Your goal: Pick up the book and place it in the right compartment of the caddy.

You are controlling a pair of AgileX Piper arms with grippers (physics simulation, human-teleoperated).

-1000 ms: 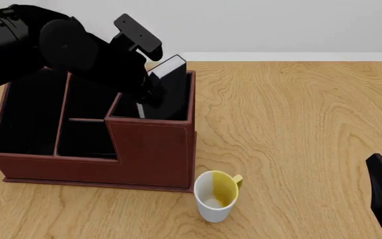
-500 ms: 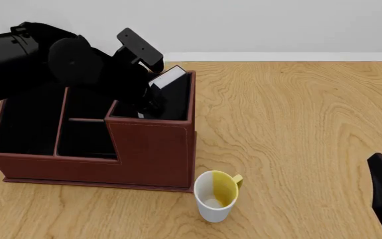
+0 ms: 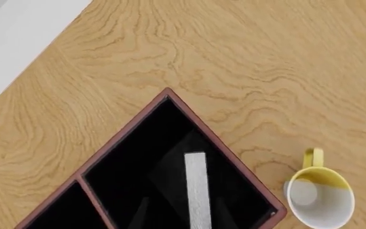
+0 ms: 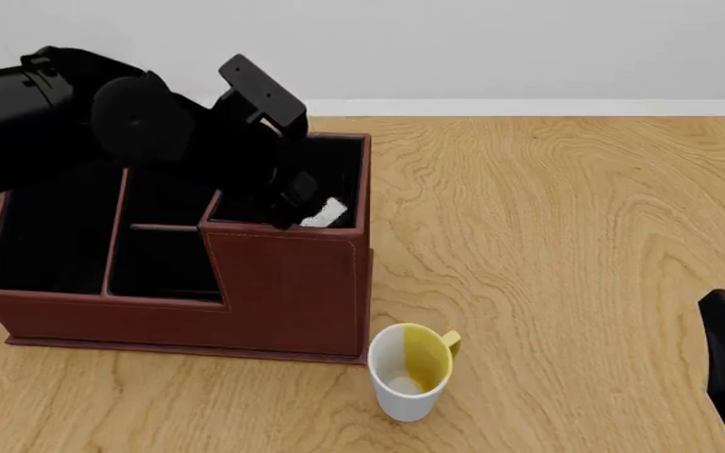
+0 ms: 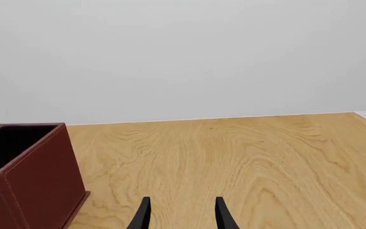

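The book (image 4: pixel 325 213) is now inside the right compartment (image 4: pixel 337 179) of the caddy (image 4: pixel 275 293); in the front view only a small piece of its white page edge shows above the front wall, close to the compartment's right wall. The left wrist view looks straight down into the same compartment, and there the page edge appears as one pale strip (image 3: pixel 198 191) with the black covers on both sides, so the book stands on its edge with its long axis running along the line of the fingers, directly below the left gripper (image 4: pixel 290 196). The left fingers themselves are hidden: the wrist view shows at most dark shapes beside the book, and in the front view the black arm covers them, so I cannot tell whether they are gripping the book or already spread apart. The left arm is clearly the nearer one, hanging just over the compartment. The right gripper (image 5: pixel 181 214) is well apart, low above the bare worktop (image 4: pixel 564 236), its two fingers parted and holding nothing. I judge that the coming move is a straight lift upward, because the book lies directly under the fingers. The white and yellow mug (image 4: pixel 411 371) stands just beside the caddy's front corner, out of the way.
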